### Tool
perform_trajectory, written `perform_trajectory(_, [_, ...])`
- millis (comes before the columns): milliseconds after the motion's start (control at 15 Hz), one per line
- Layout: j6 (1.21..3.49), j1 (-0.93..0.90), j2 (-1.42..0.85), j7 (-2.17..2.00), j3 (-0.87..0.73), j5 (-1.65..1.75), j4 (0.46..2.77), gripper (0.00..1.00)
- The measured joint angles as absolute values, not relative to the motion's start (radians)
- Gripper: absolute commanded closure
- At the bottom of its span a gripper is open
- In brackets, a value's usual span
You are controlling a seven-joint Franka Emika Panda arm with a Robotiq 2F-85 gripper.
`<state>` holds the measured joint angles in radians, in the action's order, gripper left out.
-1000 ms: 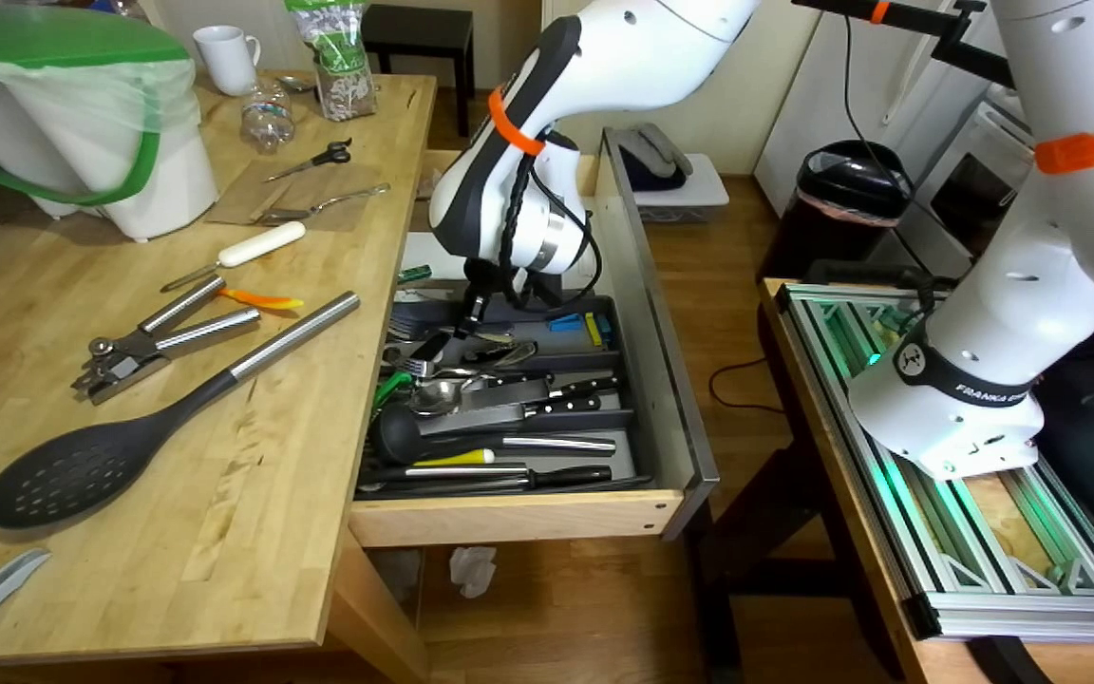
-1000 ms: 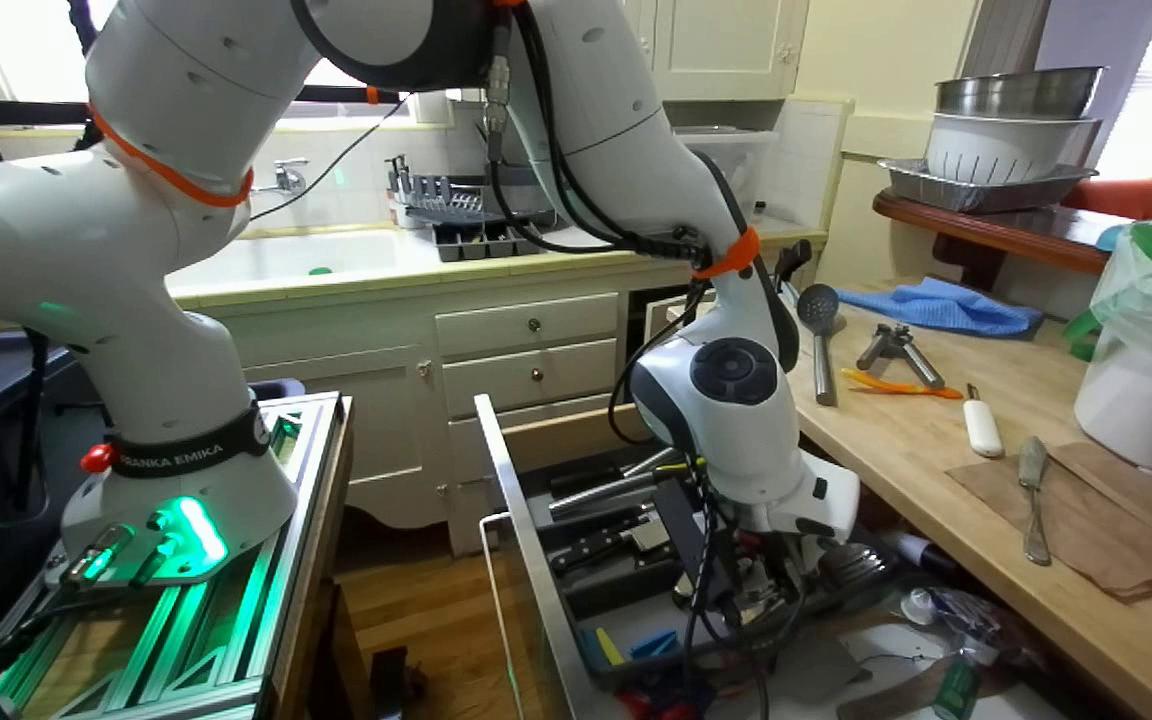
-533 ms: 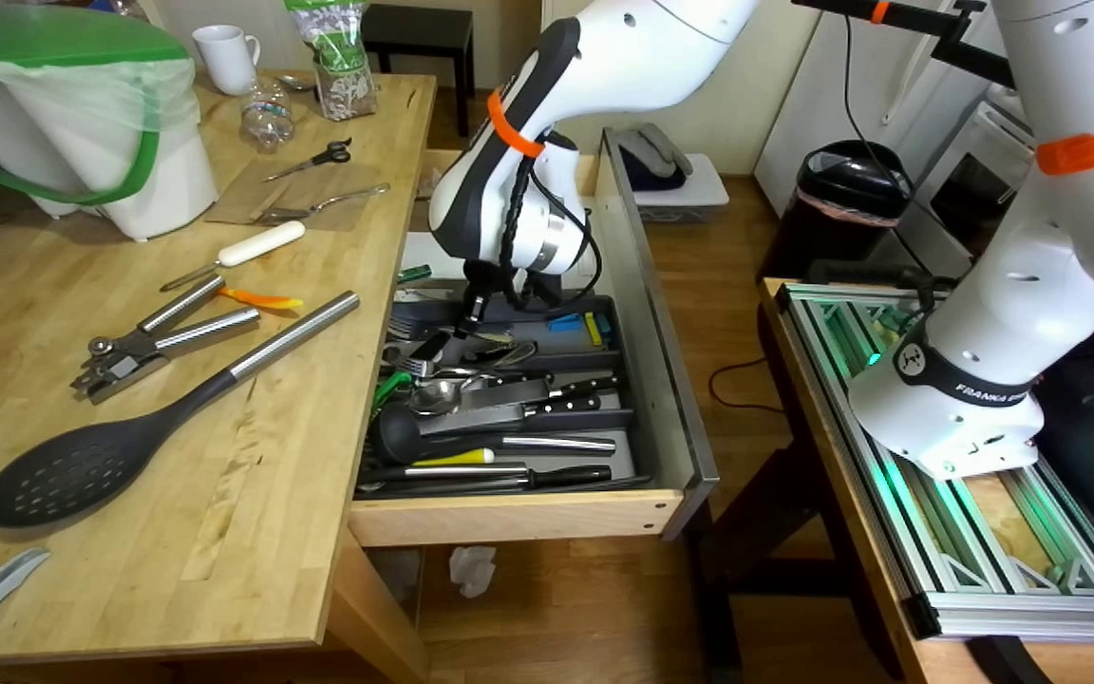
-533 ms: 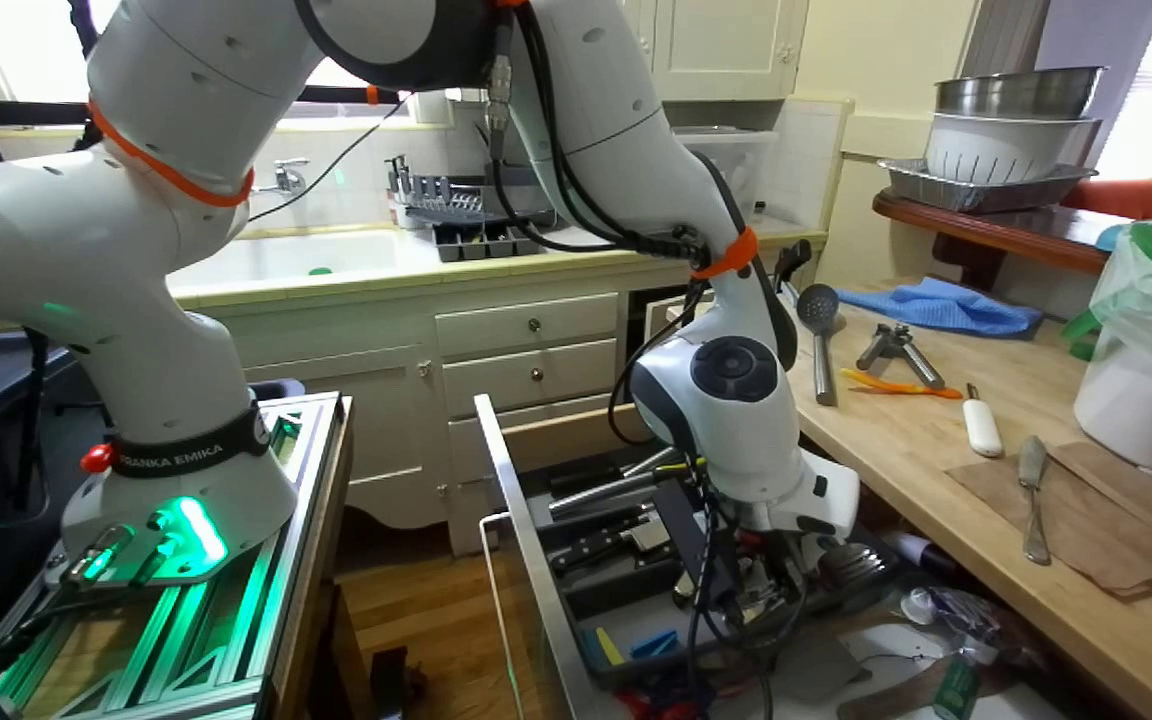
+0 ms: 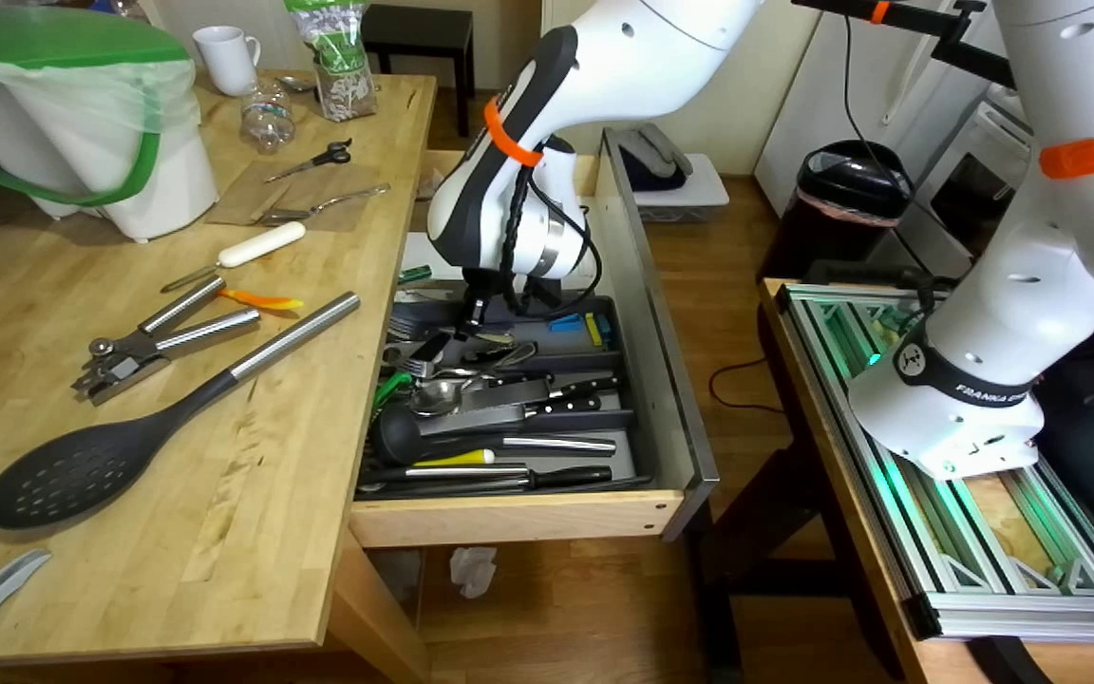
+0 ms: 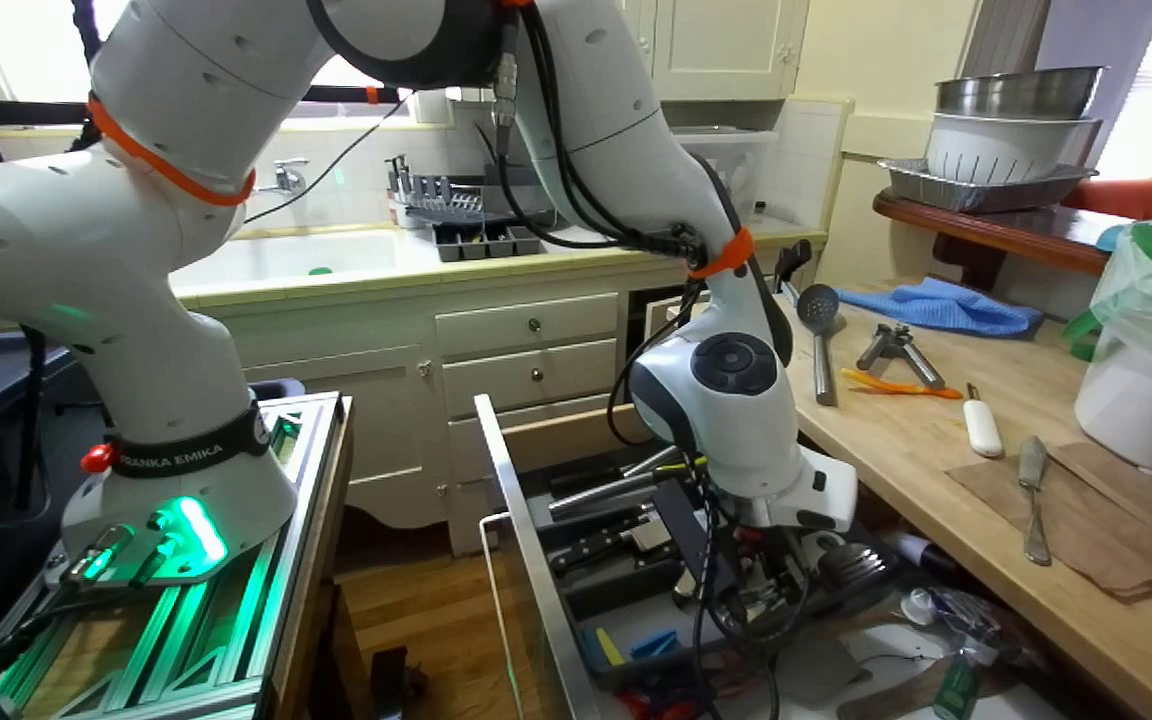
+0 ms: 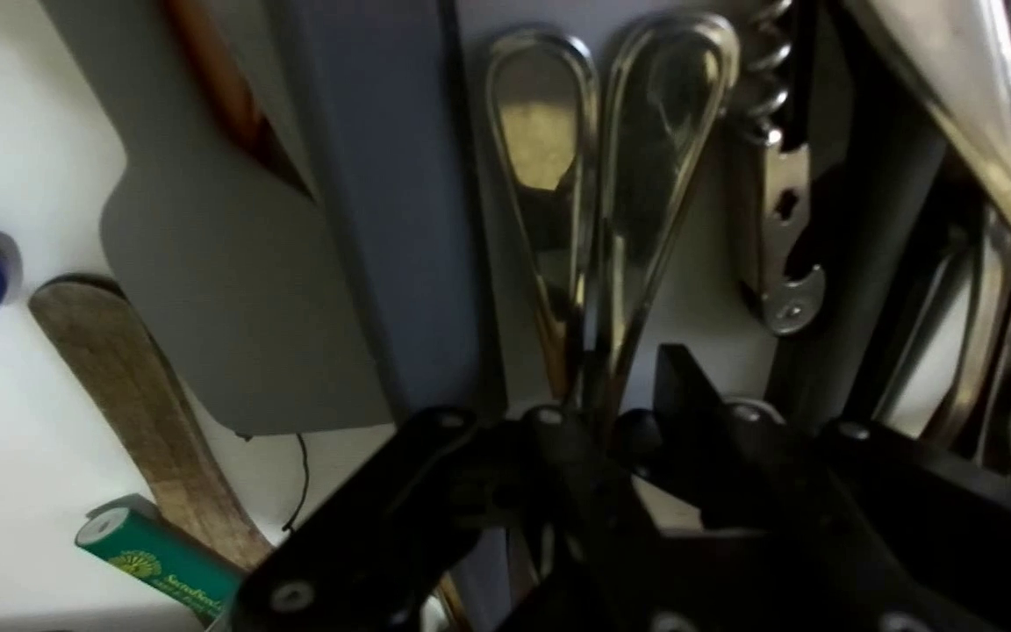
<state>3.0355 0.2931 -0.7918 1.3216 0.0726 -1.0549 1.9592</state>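
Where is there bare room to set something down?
On the table, between the slotted spoon and the edge above the drawer. It's crowded in the tray where two metal handles sit beside a corkscrew, right by the gripper.

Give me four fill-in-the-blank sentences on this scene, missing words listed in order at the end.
In both exterior views, the gripper reaches into a drawer that is not shut but ____.
In the wrist view, the rounded metal handles lying side by side just ahead of the gripper number ____.
The lid of the white bucket is ____ in colour.
The crumpled cloth on the wooden table is ____ in colour.

Missing words: open; two; green; blue.
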Motion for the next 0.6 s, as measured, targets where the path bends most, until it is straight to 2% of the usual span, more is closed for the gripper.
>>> perform_trajectory(333, [3.035, 0.259, -0.796, 1.303, 0.037, -1.055, 1.963, 0.71])
perform_trajectory(600, [3.035, 0.236, -0.798, 1.296, 0.019, -1.055, 1.963, 0.72])
